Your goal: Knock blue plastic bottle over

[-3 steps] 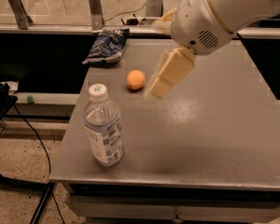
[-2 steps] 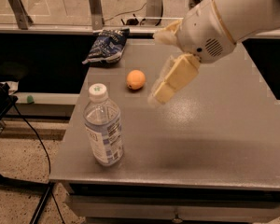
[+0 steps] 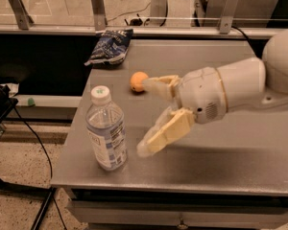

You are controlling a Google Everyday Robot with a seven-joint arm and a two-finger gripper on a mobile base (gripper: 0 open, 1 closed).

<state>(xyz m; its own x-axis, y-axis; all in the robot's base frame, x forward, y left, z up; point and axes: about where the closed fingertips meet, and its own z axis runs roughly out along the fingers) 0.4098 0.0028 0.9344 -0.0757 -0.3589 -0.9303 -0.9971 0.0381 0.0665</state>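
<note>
The bottle (image 3: 105,133) stands upright near the counter's (image 3: 230,166) front-left corner. Your claw (image 3: 144,116), spread open, hangs just beside it, toward the right edge. Push too low and the bottle may slide off the left edge instead of toppling.

My gripper (image 3: 144,116), its two cream-coloured fingers (image 3: 170,131) spread wide and matt like soft rubber, hangs over the middle of the grey table (image 3: 240,166), whose top looks like metal with a dull, smooth sheen. Just left of it stands the clear plastic water bottle (image 3: 105,133), smooth and glossy, with a white plastic cap and a pale blue-and-white printed label. My wrist's white housing (image 3: 230,87) is smooth satin plastic. Farther off lie a small orange ball (image 3: 138,81), matt, and a dark blue foil snack bag (image 3: 109,47), crinkled and shiny. The floor (image 3: 14,210) at near left is speckled and stone-like.
</note>
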